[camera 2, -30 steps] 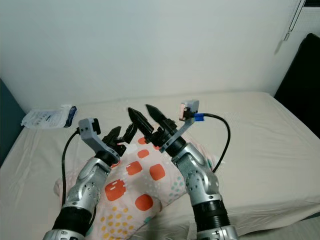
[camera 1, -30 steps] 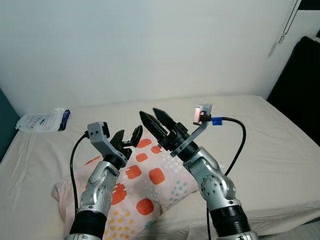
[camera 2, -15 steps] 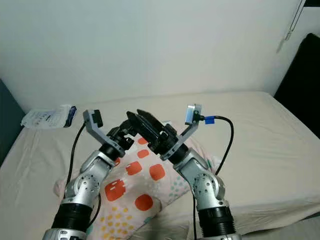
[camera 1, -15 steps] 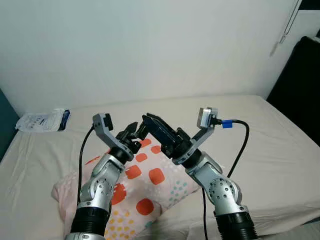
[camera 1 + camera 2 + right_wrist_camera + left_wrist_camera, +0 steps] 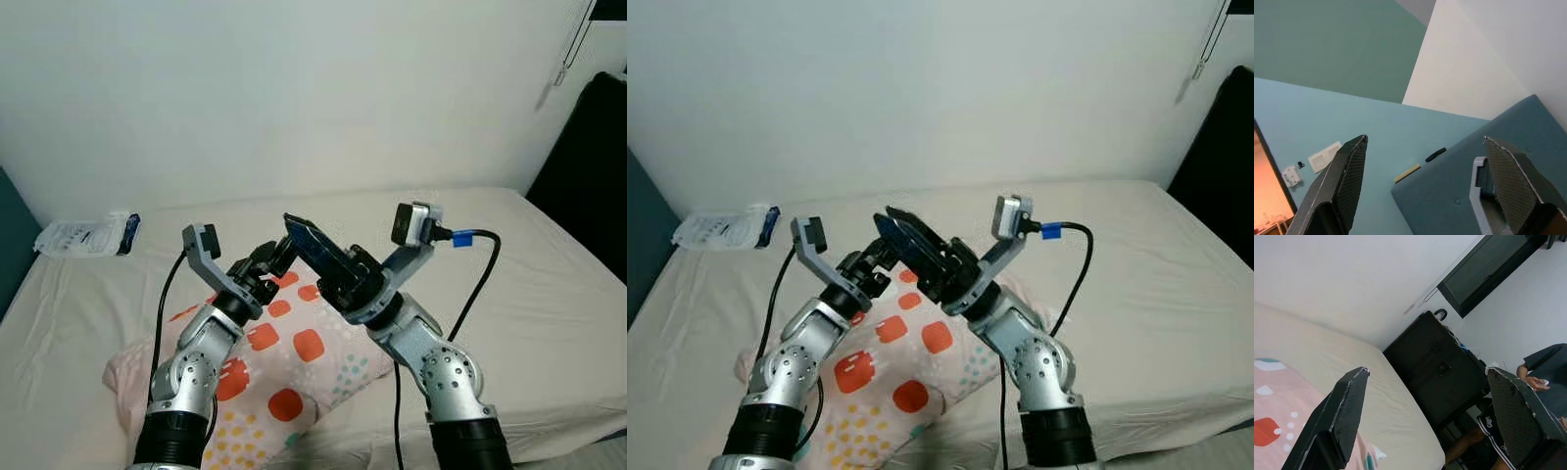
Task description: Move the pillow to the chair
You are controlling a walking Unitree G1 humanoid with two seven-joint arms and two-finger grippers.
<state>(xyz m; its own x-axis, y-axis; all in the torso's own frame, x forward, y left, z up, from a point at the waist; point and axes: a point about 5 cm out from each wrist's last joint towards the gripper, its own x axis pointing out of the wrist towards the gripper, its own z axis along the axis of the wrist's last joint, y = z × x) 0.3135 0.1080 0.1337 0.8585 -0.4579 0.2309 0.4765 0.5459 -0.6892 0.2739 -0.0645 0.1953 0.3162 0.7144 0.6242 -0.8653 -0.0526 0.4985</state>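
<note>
The pillow (image 5: 284, 367) lies at the bed's (image 5: 549, 294) near edge, untouched. Above it, both tools have swung inward since a second ago, the left tool (image 5: 269, 257) and right tool (image 5: 312, 243) now crossing at twelve o'clock, fingers spread, empty.

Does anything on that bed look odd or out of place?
Mildly. The pillow lies askew near the foot edge of the bed, not at its head, and a white packet sits at the far left corner. Both tools, left and right, hover open above the pillow, grasping nothing.
</note>
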